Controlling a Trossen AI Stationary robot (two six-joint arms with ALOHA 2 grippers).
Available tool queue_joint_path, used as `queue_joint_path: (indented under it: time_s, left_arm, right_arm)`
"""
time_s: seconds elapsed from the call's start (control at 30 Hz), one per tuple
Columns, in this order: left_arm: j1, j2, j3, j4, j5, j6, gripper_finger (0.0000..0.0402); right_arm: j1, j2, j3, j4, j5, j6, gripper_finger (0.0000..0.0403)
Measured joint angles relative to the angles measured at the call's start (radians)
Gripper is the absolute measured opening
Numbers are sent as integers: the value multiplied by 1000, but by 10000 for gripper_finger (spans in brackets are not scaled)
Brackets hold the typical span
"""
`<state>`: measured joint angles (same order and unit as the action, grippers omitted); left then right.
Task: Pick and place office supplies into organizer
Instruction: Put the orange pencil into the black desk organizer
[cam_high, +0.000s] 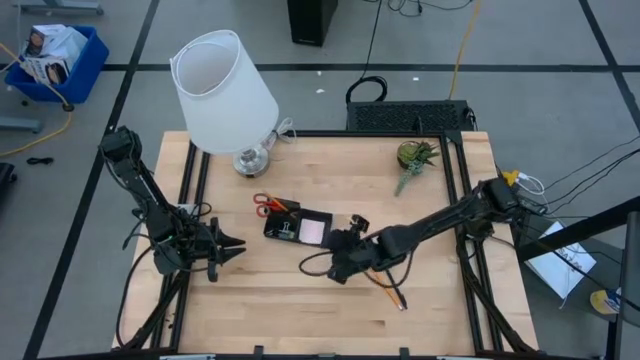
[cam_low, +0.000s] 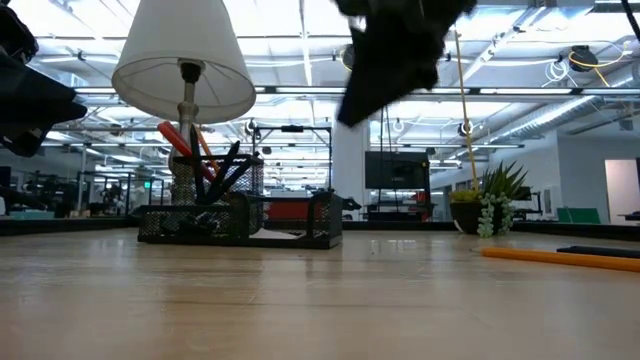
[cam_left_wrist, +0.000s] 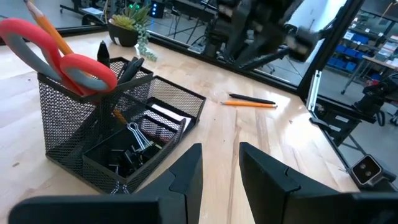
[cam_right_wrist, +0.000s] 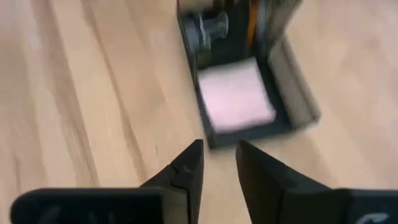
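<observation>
From above, your right pincer (cam_high: 340, 262) hovers over the surface (cam_high: 300, 310) just at the five o'clock corner of the organizer (cam_high: 297, 228), its arm stretched low from the three o'clock edge. The scissors (cam_high: 266, 204) stand in the organizer's tall section and the pink pad (cam_high: 313, 232) lies in its flat tray. One orange pencil (cam_high: 388, 293) and a black pen (cam_high: 382, 282) lie loose at five o'clock of the pincer. Your risk, as I judge it: a fast turn toward them could roll both away.

At surface level, the pencil (cam_low: 558, 258) lies flat at three o'clock while the organizer (cam_low: 240, 222) sits mid-frame; the right arm hangs dark overhead.

From the left wrist, your left pincer (cam_left_wrist: 219, 163) waits empty, jaws a narrow gap apart, facing the mesh organizer (cam_left_wrist: 93, 143) with clips (cam_left_wrist: 134, 146) inside.

From the right wrist, the right pincer (cam_right_wrist: 219, 158) is empty, jaws slightly parted, just short of the tray holding the pad (cam_right_wrist: 235, 98).
</observation>
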<state>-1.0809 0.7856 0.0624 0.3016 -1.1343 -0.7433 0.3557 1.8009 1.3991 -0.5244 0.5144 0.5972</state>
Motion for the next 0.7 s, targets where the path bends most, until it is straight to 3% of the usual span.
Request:
queue_joint_path:
  time_s: [0.3,0.7]
  left_arm:
    - [0,0,0,2,-26,-4,108]
    - [0,0,0,-12,-19,-1,108]
  right_arm:
    - [-56,109,-1,-248,-232,241,125]
    - [-31,106,-13,-394,-393,424,107]
